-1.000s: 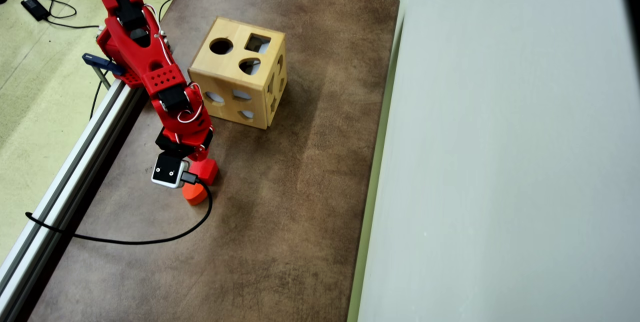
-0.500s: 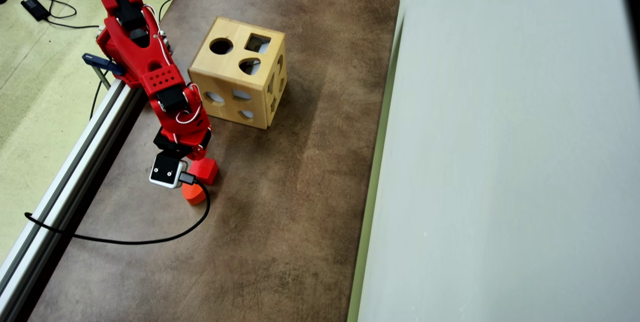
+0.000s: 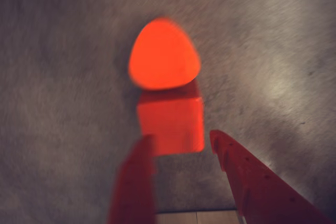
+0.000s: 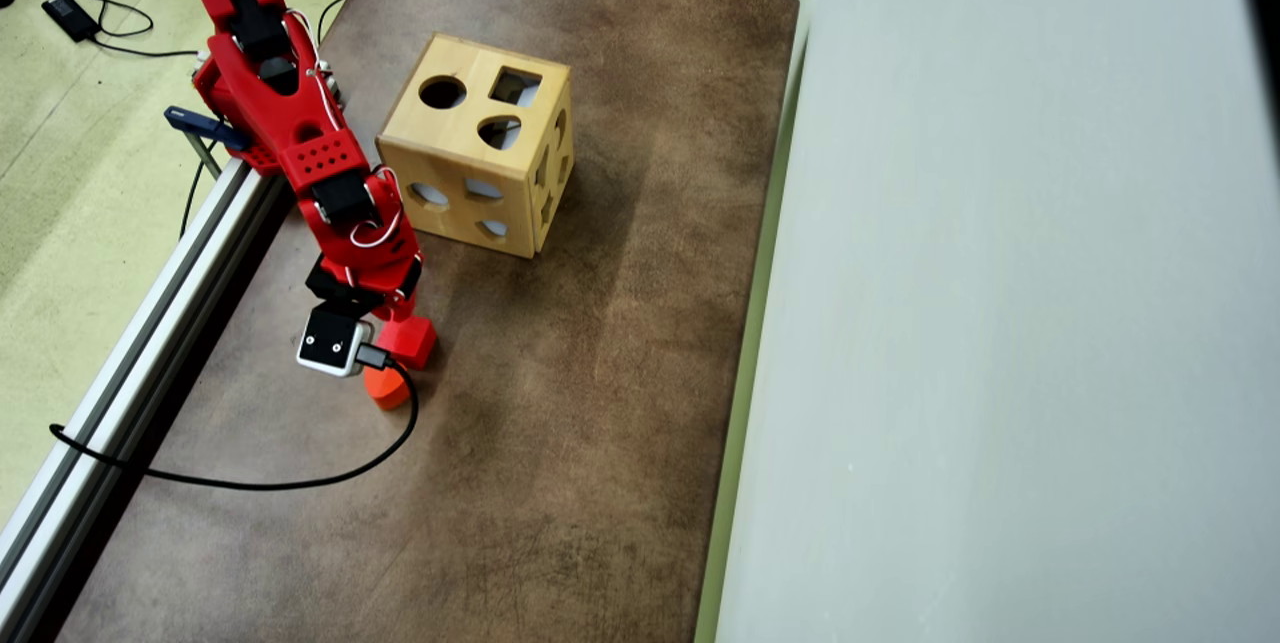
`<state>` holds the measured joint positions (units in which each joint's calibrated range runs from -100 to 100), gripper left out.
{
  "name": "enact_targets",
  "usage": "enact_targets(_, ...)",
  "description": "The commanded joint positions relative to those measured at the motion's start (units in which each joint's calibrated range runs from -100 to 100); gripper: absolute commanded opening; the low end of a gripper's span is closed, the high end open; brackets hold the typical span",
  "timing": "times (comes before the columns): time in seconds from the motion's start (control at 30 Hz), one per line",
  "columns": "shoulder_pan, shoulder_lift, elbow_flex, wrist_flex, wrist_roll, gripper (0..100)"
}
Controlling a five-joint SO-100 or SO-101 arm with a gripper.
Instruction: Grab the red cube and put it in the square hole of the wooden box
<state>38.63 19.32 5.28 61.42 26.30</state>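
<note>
In the wrist view the red cube (image 3: 170, 121) lies on the brown table just beyond my fingertips. My gripper (image 3: 181, 137) is open and empty, its red fingers (image 3: 252, 177) spread about as wide as the cube; the left fingertip overlaps the cube's near left corner. In the overhead view the cube (image 4: 414, 339) sits under the end of my red arm (image 4: 345, 208), which hides the jaws. The wooden box (image 4: 480, 148) stands beyond the arm, with its square hole (image 4: 515, 86) in the top face beside a round hole and a rounded one.
An orange rounded block (image 3: 164, 53) touches the cube's far side; it also shows in the overhead view (image 4: 388, 389). A metal rail (image 4: 150, 293) runs along the table's left edge. A black cable (image 4: 250, 478) loops over the table. A pale wall (image 4: 1000, 323) borders the right.
</note>
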Motion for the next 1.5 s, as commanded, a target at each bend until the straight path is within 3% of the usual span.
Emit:
enact_targets(0.0, 1.6, -1.2, -2.8, 0.5, 0.3, 34)
enact_targets(0.8, -3.5, 7.3, -2.8, 0.1, -0.2, 36)
enact_targets(1.47, -1.3, 6.9, -2.4, 0.3, -0.2, 36)
